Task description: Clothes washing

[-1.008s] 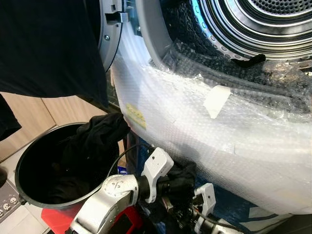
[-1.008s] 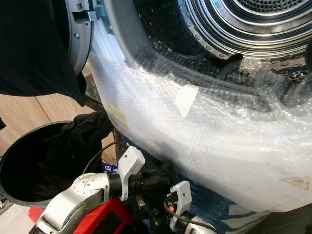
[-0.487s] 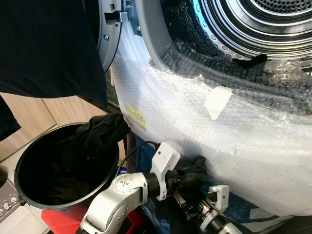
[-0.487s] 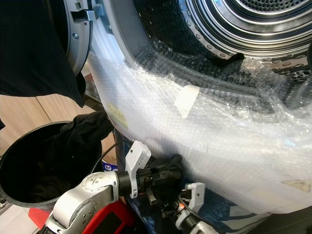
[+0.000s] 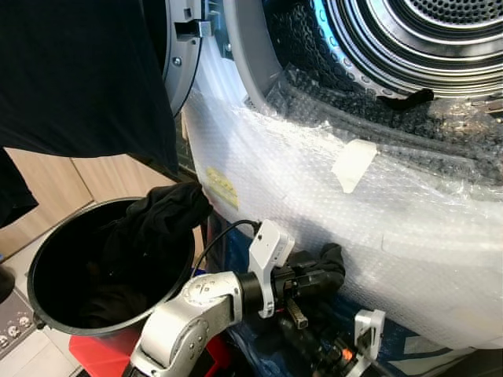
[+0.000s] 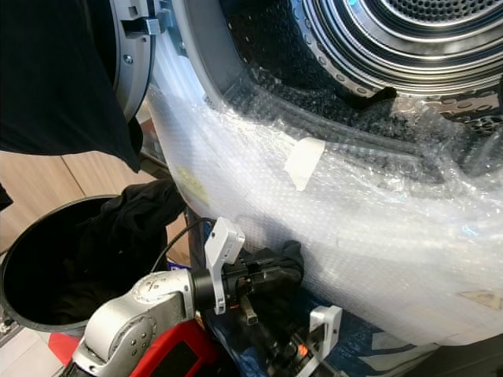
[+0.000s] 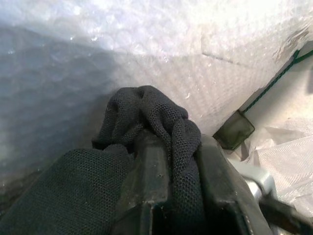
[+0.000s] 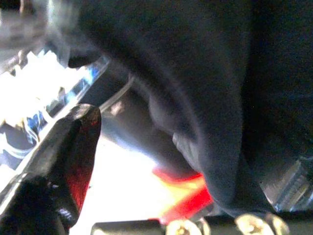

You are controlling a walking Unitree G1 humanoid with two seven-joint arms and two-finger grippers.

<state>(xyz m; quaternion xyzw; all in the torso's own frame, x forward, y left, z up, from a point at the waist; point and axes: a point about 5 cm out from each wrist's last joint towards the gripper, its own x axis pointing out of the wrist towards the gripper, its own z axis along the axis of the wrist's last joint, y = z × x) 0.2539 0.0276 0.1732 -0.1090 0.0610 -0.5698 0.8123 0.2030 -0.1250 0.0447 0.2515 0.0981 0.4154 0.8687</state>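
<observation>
My left gripper [image 5: 318, 275] is shut on a bunched black mesh garment [image 7: 146, 115], held low against the bubble-wrapped front [image 5: 314, 196] of the washing machine. In the left wrist view the cloth wraps over and between the black fingers [image 7: 151, 171]. The open drum [image 5: 424, 39] is up at the right, with a strip of black cloth [image 5: 405, 98] on its lip. My right gripper [image 5: 346, 357] sits lower, at the bottom edge under the left one. The right wrist view is blurred, with dark cloth [image 8: 210, 98] close in front.
A black bucket [image 5: 47, 259] with black clothes [image 5: 157, 224] spilling over its rim stands on the floor at the left. A large dark garment [image 5: 78, 71] hangs at the top left, before the open washer door [image 5: 185, 47]. Wooden cabinet fronts [image 5: 47, 188] stand behind.
My left gripper has carried the black garment to the right and slightly up, against the bubble wrap. My right arm has risen a little.
</observation>
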